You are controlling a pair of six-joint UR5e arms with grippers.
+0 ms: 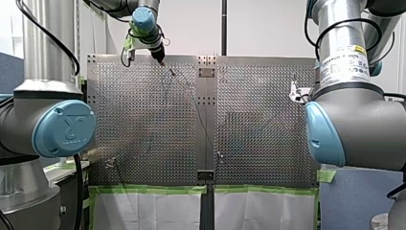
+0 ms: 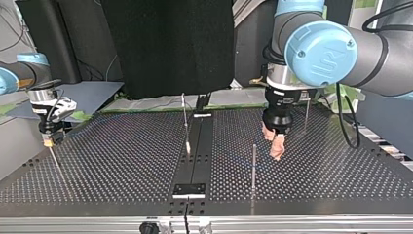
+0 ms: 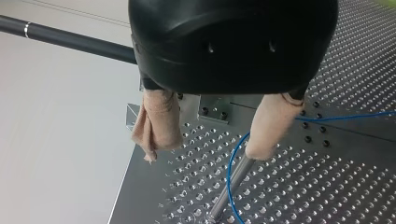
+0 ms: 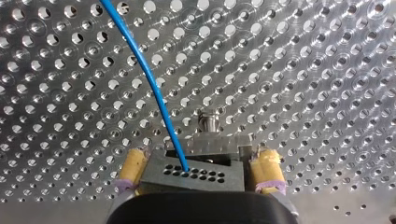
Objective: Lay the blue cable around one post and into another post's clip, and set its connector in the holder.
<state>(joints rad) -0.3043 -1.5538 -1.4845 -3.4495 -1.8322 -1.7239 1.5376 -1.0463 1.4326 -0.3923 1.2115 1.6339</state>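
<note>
Beige pads (image 3: 156,123) on my left gripper (image 3: 204,151) stand apart with nothing between them, near the far edge of the worktop (image 1: 139,134), left of the middle as the front view has it. One pad hangs beside a metal post (image 3: 233,184). The blue cable (image 3: 345,116) bends round that post's side and runs off across the perforated plate. How it is routed beyond that I cannot tell.

By the worktop's right edge in the same view, my right gripper (image 4: 199,161) is clamped. Its yellow pads (image 4: 267,168) press on either side of the dark connector (image 4: 187,179), and the cable enters the connector's face between them. Just ahead of the connector sits a grey metal fitting (image 4: 212,142), which I take to be the holder. I cannot tell whether the connector is seated in it or only resting against it.

I judge the step in hand to be seating the connector. To do it well I would hold the clamp firm and bring the connector in square to the fitting. I would feed it slowly, so the cable does not go taut and lift its bend off the post. I would release only once the connector sits flush. The open left fingers are best held clear of the loop.
</note>
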